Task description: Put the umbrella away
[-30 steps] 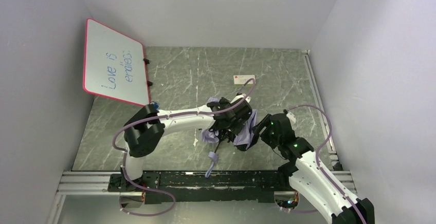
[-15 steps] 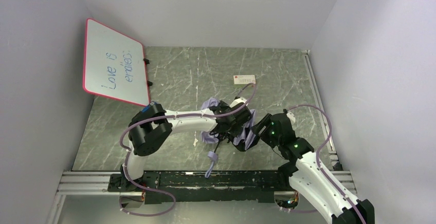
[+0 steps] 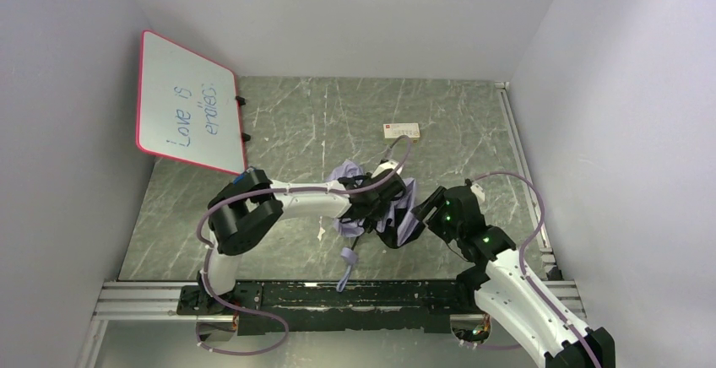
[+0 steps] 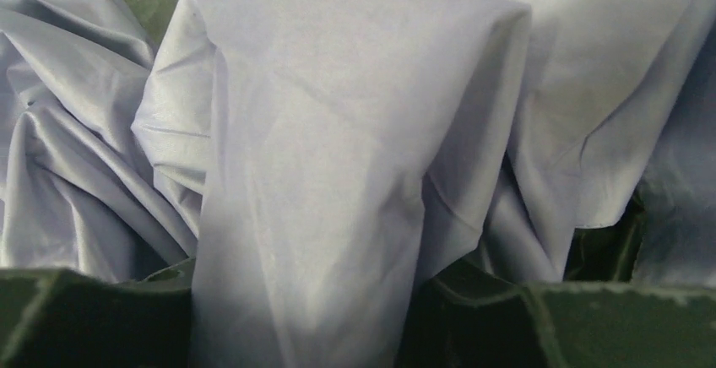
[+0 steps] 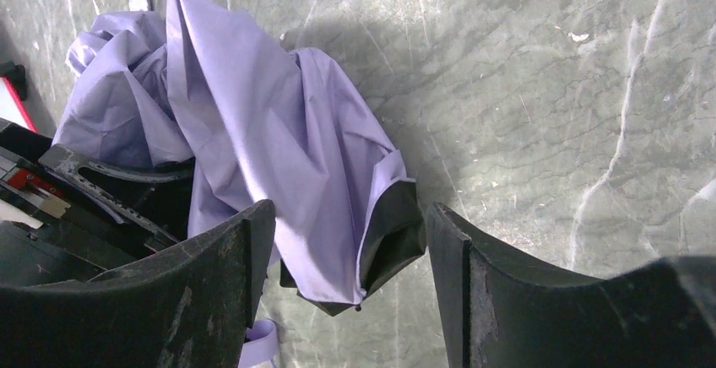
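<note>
The umbrella (image 3: 405,219) lies as a crumpled heap of pale lavender fabric mid-table, its wrist loop (image 3: 346,259) trailing toward the near edge. My left gripper (image 3: 377,209) is pushed into the heap. In the left wrist view a thick fold of umbrella fabric (image 4: 338,132) fills the gap of the left gripper (image 4: 308,317), and both fingers press against it. My right gripper (image 3: 422,210) sits just right of the heap. In the right wrist view the right gripper (image 5: 350,250) stands open around a dark-lined corner of the umbrella (image 5: 270,132), clear of the right finger. The handle and a bit of the shaft show at the heap's near side.
A red-framed whiteboard (image 3: 187,102) leans against the left wall. A small white card (image 3: 401,130) lies farther back on the green marbled table (image 3: 473,123). Grey walls close in on three sides. A metal rail (image 3: 152,294) runs along the near edge.
The left gripper's jaws have come together on a fold of fabric, and the gripper has moved lower into the heap. The right arm has stayed still.
</note>
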Robot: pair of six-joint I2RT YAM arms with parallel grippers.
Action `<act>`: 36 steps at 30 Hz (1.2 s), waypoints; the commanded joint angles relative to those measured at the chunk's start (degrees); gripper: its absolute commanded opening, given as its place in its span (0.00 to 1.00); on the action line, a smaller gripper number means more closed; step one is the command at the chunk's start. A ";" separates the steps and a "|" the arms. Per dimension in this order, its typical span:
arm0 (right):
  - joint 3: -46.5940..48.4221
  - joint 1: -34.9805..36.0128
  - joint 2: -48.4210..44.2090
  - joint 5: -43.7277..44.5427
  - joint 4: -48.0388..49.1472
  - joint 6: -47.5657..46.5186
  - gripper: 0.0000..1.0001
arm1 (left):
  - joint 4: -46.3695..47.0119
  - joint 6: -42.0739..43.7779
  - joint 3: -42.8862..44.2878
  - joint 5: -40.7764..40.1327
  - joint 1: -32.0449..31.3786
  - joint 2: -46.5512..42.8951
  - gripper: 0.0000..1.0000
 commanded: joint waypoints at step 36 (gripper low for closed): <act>5.68 0.26 -2.85 3.72 3.28 -2.29 0.68 | -13.87 20.22 7.46 50.23 24.75 -34.86 0.05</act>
